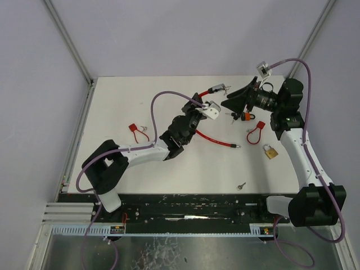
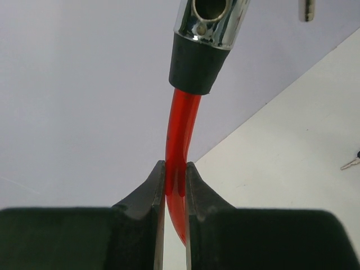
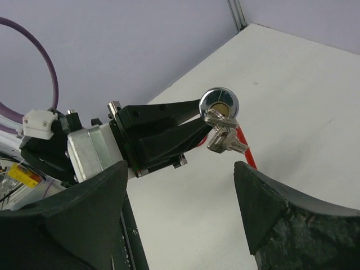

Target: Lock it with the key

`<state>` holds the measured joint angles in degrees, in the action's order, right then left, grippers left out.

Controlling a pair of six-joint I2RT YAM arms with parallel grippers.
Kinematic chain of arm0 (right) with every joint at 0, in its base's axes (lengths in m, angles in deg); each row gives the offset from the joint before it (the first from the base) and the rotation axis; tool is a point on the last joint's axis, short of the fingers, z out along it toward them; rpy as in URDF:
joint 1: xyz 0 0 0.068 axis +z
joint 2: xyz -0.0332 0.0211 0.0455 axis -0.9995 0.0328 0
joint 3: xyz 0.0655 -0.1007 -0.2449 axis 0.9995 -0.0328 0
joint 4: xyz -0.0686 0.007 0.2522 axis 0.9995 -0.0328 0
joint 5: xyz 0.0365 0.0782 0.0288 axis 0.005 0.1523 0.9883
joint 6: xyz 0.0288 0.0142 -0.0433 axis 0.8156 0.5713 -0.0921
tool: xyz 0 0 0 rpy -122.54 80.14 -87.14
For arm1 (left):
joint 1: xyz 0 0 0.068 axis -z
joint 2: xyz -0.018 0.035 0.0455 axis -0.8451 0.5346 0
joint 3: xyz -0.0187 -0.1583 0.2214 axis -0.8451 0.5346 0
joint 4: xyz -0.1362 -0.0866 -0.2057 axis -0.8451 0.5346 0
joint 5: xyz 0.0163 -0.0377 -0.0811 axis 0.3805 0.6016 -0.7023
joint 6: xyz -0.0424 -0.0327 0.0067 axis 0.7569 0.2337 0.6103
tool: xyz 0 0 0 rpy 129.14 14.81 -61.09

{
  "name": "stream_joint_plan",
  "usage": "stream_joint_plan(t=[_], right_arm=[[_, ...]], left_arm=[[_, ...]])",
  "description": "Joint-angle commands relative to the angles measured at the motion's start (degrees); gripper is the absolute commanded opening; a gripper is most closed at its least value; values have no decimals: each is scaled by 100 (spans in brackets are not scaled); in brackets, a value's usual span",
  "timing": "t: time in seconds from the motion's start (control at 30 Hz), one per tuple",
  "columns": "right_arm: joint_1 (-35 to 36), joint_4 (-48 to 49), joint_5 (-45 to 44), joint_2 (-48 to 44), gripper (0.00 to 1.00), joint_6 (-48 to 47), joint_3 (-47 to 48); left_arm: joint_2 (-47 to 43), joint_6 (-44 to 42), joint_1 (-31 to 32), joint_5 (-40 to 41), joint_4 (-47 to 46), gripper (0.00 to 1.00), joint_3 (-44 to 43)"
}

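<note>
A cable lock has a chrome cylinder head (image 1: 216,89) and a red cable (image 1: 212,138) that trails down onto the table. My left gripper (image 1: 197,103) is shut on the red cable (image 2: 175,179) just below the chrome head (image 2: 209,22), which it holds up off the table. A bunch of keys (image 3: 225,138) hangs from the keyhole in the cylinder face (image 3: 219,103). My right gripper (image 3: 180,171) is open and faces that cylinder from a short way off, with nothing between its fingers (image 3: 281,214). In the top view the right gripper (image 1: 231,100) sits just right of the keys (image 1: 225,87).
Other locks lie on the white table (image 1: 140,169): a red padlock (image 1: 135,130) on the left, an orange and black padlock (image 1: 246,116), a red lock with a cable loop (image 1: 255,135) and a brass padlock (image 1: 271,152). A loose key (image 1: 241,185) lies near the front edge.
</note>
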<state>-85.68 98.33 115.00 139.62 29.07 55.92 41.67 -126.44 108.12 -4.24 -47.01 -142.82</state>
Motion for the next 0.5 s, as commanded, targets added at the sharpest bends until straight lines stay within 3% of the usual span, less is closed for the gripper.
stream_joint_plan(t=[0.0,0.07,0.17,0.37,0.47], right_arm=[[-139,-167,-204,-249,81,46,332],[-172,236,-109,-257,77,565,160],[-167,1905,-189,-199,58,1945,-493],[-165,3699,-562,-146,54,3213,-1192],[-165,4046,-926,-194,55,3620,-1390]], left_arm=[[57,-330,64,411,-1000,0,-258],[107,-309,71,435,-1002,0,-302],[221,-325,125,542,-1078,0,-384],[474,-448,267,712,-1221,0,-576],[645,-560,329,830,-1345,0,-704]])
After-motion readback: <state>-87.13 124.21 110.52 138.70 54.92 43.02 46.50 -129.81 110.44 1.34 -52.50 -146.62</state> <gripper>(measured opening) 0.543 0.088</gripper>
